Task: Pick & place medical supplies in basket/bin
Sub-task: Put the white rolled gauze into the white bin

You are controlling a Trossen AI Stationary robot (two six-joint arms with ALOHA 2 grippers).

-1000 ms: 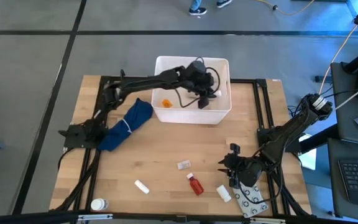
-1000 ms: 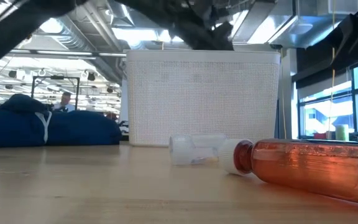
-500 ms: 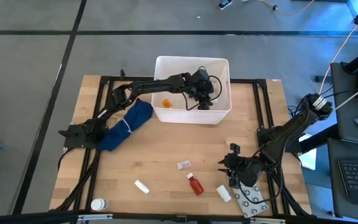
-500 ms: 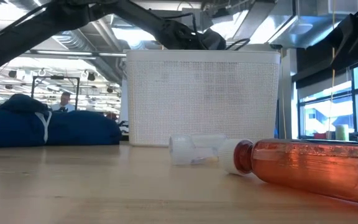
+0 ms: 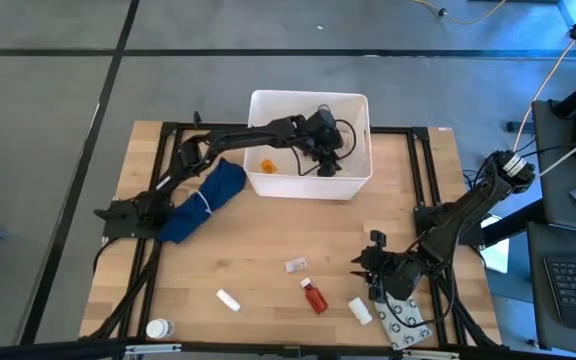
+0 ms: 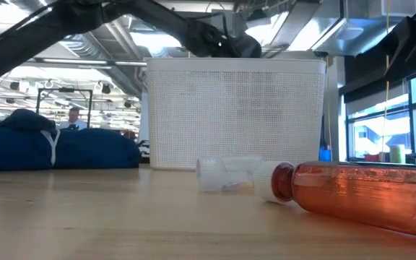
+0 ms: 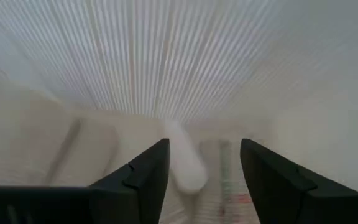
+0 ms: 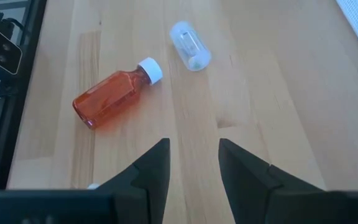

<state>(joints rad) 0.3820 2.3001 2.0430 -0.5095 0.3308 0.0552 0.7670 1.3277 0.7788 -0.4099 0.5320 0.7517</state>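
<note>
The white bin (image 5: 310, 180) stands at the table's far middle. My left arm reaches over its rim and my left gripper (image 5: 326, 158) is down inside it, open. In the left wrist view, a white tube (image 7: 185, 163) lies on the bin floor between the spread fingers, apart from both. An orange item (image 5: 267, 166) also lies in the bin. My right gripper (image 5: 366, 268) waits open, low over the table's near right, facing the red bottle (image 8: 114, 96) and a clear vial (image 8: 189, 45). Both of these lie on their sides on the wood.
A blue cloth with a white cord (image 5: 206, 200) lies left of the bin. Near the front edge lie a white tube (image 5: 228, 299), a white bottle (image 5: 156, 328), a white item (image 5: 360, 311) and the grey ring-patterned packet (image 5: 405, 320). Black frame rails run along both table sides.
My left gripper has gone down from above the bin's rim into the bin and is still moving. My right arm and the supplies on the table have kept their places.
</note>
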